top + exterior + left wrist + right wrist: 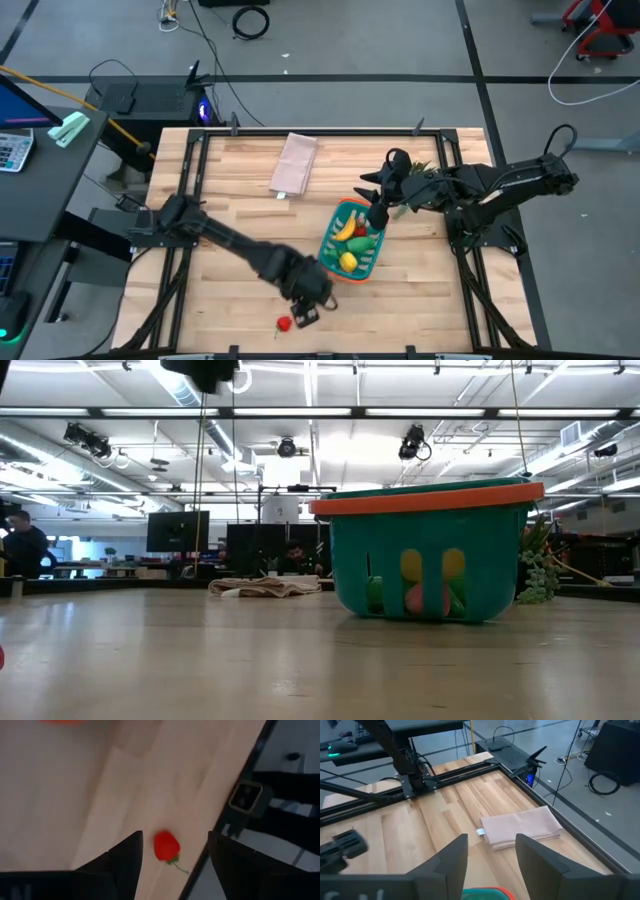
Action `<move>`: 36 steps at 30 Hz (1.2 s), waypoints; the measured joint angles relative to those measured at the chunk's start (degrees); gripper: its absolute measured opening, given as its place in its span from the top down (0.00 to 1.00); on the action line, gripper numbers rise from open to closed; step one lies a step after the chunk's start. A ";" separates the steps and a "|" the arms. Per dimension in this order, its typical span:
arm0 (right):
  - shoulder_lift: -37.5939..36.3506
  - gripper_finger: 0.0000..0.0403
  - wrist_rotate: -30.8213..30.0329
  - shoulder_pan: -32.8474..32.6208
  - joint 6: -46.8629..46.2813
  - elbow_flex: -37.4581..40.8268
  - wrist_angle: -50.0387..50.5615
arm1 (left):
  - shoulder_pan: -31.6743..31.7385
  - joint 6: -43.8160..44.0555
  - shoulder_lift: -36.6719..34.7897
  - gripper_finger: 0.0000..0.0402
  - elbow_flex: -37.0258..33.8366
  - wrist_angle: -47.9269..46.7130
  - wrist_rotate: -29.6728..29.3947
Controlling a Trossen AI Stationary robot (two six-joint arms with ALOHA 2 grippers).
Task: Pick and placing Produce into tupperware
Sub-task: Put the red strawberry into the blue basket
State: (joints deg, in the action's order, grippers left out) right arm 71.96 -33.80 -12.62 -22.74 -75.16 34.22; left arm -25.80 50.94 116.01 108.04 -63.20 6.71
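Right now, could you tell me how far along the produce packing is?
Mostly done: the teal basket already holds several toy produce pieces. In hand: the left gripper, open, hovers over a red fruit near the table's front edge. That fruit isn't the last one. The right gripper, open, waits above the basket.

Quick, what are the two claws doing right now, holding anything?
Left gripper: open, empty, fingers well above a red strawberry on the table.
Right gripper: open, empty, above the teal basket.
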 joint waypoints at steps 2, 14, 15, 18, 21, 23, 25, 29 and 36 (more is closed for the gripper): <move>0.00 0.57 -0.01 0.00 -0.02 0.00 0.02 | -2.09 1.74 0.00 0.43 -1.06 0.74 0.02; -0.02 0.57 -0.02 0.00 -0.04 0.00 0.00 | -12.56 29.65 0.64 0.43 -2.70 1.75 -0.60; -0.02 0.57 -0.02 0.00 -0.04 0.00 0.00 | -13.03 31.86 0.93 0.43 -2.68 2.07 -0.58; -0.04 0.57 -0.02 0.00 -0.04 0.00 0.03 | -14.55 38.37 2.00 0.43 -2.70 2.36 -0.75; -0.04 0.57 0.00 0.00 -0.04 0.00 0.11 | -15.46 41.36 2.87 0.43 -2.70 3.12 -0.97; -0.04 0.57 -0.01 0.00 -0.04 0.00 -0.02 | -15.74 41.75 3.46 0.43 -2.70 3.32 -1.13; -0.04 0.57 -0.02 0.00 -0.07 0.00 -0.04 | -15.88 42.65 4.16 0.43 -2.70 3.37 -1.17; -0.04 0.57 -0.02 0.00 -0.06 0.00 0.00 | -15.93 43.04 5.87 0.43 -2.68 3.55 -1.55; -0.04 0.57 0.00 0.00 -0.06 0.00 0.04 | -15.28 42.47 8.36 0.46 -2.70 4.16 -1.56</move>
State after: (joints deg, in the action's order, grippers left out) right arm 71.92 -33.80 -12.62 -22.81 -75.16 34.26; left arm -41.08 93.41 124.36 105.34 -59.04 5.15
